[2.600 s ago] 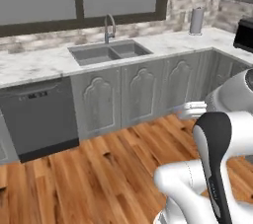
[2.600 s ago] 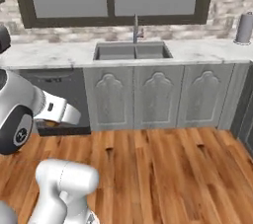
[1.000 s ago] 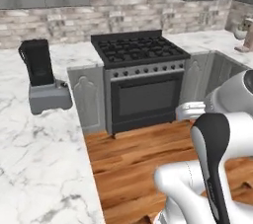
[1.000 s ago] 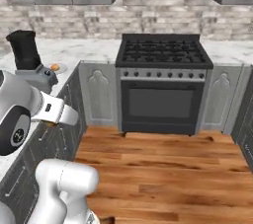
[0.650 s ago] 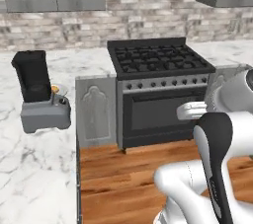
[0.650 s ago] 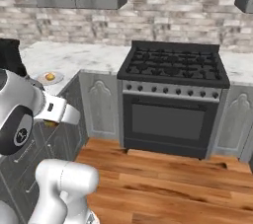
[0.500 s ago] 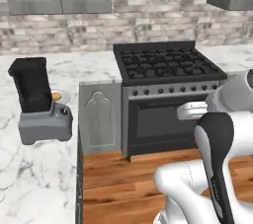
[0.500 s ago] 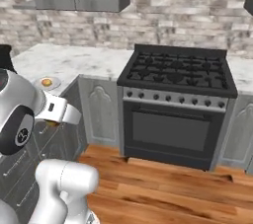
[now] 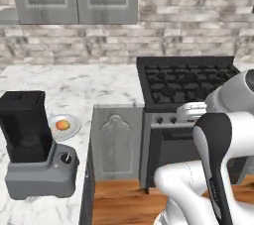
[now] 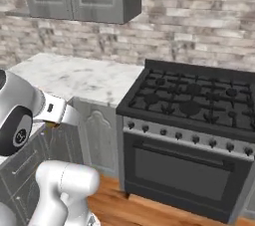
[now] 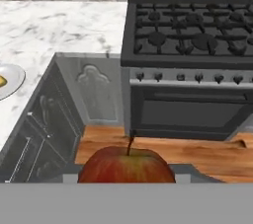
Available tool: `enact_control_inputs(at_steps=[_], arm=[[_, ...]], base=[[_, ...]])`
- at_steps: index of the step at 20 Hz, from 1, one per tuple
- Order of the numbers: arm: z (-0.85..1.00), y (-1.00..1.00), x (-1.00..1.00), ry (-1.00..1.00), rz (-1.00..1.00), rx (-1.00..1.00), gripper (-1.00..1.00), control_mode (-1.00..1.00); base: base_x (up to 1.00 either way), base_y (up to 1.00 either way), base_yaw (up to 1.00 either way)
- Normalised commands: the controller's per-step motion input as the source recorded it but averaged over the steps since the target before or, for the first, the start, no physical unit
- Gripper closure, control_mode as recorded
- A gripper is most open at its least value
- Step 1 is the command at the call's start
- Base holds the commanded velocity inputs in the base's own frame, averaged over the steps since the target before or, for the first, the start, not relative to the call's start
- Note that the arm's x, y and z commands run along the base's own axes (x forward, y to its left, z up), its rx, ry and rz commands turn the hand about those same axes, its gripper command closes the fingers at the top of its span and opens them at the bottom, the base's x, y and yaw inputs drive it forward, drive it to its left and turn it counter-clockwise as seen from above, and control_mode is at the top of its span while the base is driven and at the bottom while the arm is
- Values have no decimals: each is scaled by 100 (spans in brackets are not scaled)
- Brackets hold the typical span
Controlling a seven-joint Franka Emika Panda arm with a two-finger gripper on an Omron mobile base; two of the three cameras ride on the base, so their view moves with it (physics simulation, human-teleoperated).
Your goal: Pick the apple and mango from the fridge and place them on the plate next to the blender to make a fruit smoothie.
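**Observer:** Which step are you on?

**Operator:** I'm carrying the apple (image 11: 126, 165). In the hand view it sits right at the gripper, stem up, and I take the gripper as clenched on it, with the fingertips themselves showing on either side of the fruit. So I judge this as the delivery leg for the second fruit.

**Observer:** Where does it go?

**Operator:** Onto the plate (image 9: 72, 126), which lies on the worktop (image 9: 69, 87) just beside the blender (image 9: 35, 152), toward the worktop's front edge near the stove (image 10: 199, 120). The mango (image 9: 62, 125) already rests on it. In the hand view I see the plate's rim at the far left edge.

**Observer:** Next move?

**Operator:** I think I need to swing the arm left over the worktop, lower the apple onto the bare part of the plate beside the mango, then let go.

**Observer:** Counts?

**Operator:** One apple, one mango, one plate, one blender, one stove.
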Motion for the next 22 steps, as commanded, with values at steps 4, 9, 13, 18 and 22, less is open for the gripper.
enact_control_inputs(at_steps=[4,9,13,18,22], arm=[[0,0,0,0,0,0,100,100],[0,0,0,0,0,0,100,100],[0,0,0,0,0,0,100,100],[0,0,0,0,0,0,100,100],[0,0,0,0,0,0,100,100]], base=[[84,-16,79],[55,-10,93],[63,-21,87],[75,-37,66],[77,-31,25]])
